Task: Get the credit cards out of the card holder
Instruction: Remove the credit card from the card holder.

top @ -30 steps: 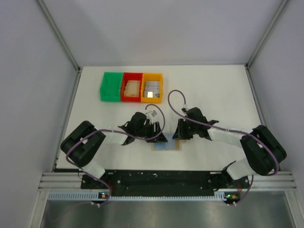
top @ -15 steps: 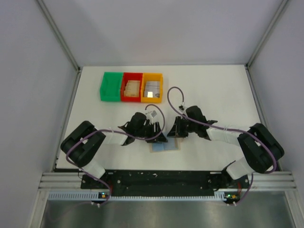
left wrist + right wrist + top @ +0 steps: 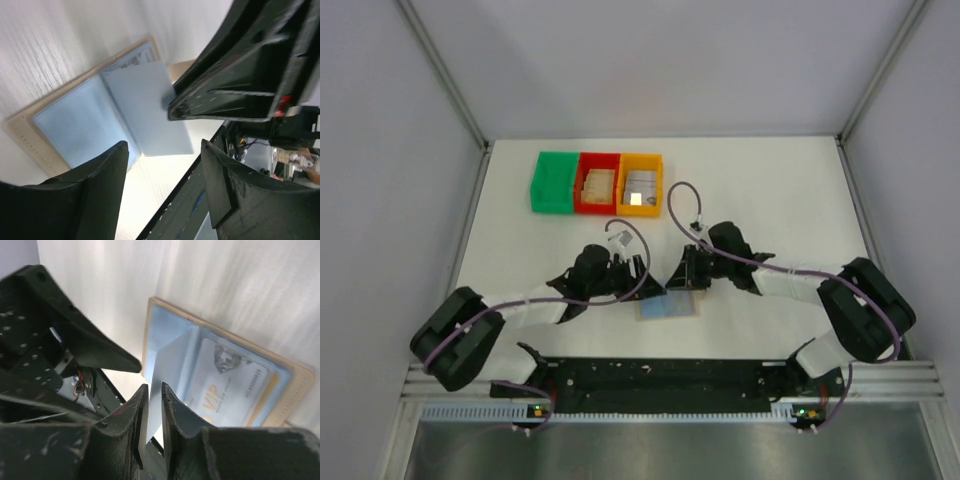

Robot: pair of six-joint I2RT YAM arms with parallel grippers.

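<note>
Card holder (image 3: 668,307) lies open on the desk (image 3: 770,190), near the front edge, between the two grippers. Tan outside, blue-grey lining.

Far left at the back: green bin (image 3: 553,182), touching it the red bin (image 3: 599,184) with tan credit cards (image 3: 599,187) inside, then the orange bin (image 3: 641,184) with grey-silver cards (image 3: 639,188) inside. Bins sit in one row, well apart from the holder.

Left gripper (image 3: 642,282) is just left of the holder, angled down toward its left half. In the left wrist view its jaws are spread wide over the holder's near edge, closed on nothing. The fingers (image 3: 100,190) do not touch the lining.

Holder's middle: a blue flap (image 3: 150,110) stands up off the open halves, tilted. Left half shows plain blue lining in the left wrist view.

Right half, in the right wrist view: a grey-silver VIP card (image 3: 225,385) sits in the pocket, a tan card edge (image 3: 268,390) showing just behind it, both inside the holder.

Right gripper (image 3: 682,280) is at the holder's back edge, just right of the left gripper, tips near each other. Its jaws are nearly closed, a thin gap only, with the blue flap's edge running in between them: pinching the card holder by that flap. Fingers (image 3: 142,425) point down at the holder.
</note>
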